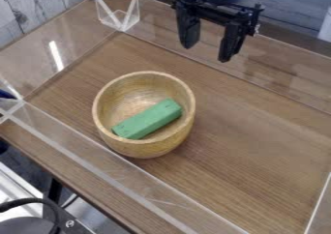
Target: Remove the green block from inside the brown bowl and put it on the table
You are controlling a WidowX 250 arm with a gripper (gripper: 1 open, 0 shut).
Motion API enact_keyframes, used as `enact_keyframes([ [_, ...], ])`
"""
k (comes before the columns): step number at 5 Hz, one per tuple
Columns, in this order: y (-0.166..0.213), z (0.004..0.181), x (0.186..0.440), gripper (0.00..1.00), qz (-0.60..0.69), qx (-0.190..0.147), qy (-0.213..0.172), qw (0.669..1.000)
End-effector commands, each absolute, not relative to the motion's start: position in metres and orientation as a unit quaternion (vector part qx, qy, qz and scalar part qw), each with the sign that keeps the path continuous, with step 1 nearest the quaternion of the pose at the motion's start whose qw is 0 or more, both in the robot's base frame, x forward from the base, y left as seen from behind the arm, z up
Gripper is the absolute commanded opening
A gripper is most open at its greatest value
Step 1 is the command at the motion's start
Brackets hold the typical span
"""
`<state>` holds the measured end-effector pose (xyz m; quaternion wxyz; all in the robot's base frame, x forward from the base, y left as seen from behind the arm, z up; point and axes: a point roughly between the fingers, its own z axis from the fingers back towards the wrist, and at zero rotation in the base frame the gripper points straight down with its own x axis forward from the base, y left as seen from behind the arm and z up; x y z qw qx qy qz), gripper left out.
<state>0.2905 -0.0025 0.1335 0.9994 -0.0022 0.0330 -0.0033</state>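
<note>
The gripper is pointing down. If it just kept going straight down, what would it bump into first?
Probably the bare table. The open gripper hangs behind and to the right of the brown bowl, not over it, though depth is hard to judge from one view.

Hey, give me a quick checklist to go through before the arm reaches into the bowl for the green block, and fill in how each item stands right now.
1. Gripper open: ok, the fingers stand apart with nothing between them.
2. Green block inside the brown bowl: ok, it lies slanted across the bottom.
3. Block unobstructed from above: ok, nothing covers it.
4. Gripper lined up over the block: not ok, it hangs toward the back right of the bowl, well off it.
5. Bare spot on the table to set the block down: ok, open wood right of the bowl.
6. Finger alignment with the block's narrow sides: cannot tell from this view.
</note>
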Motion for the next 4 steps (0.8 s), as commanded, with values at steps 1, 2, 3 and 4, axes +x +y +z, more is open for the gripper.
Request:
enact_keyframes([
  [1,0.003,0.127,0.281,1.00,-0.013,0.002,0.044,0.999],
  [2,0.012,0.119,0.265,1.00,-0.033,0.007,0.051,0.998],
  [3,0.023,0.109,0.248,1.00,-0.040,0.011,0.047,0.998],
  [4,0.035,0.100,0.236,1.00,-0.044,0.015,0.049,0.998],
])
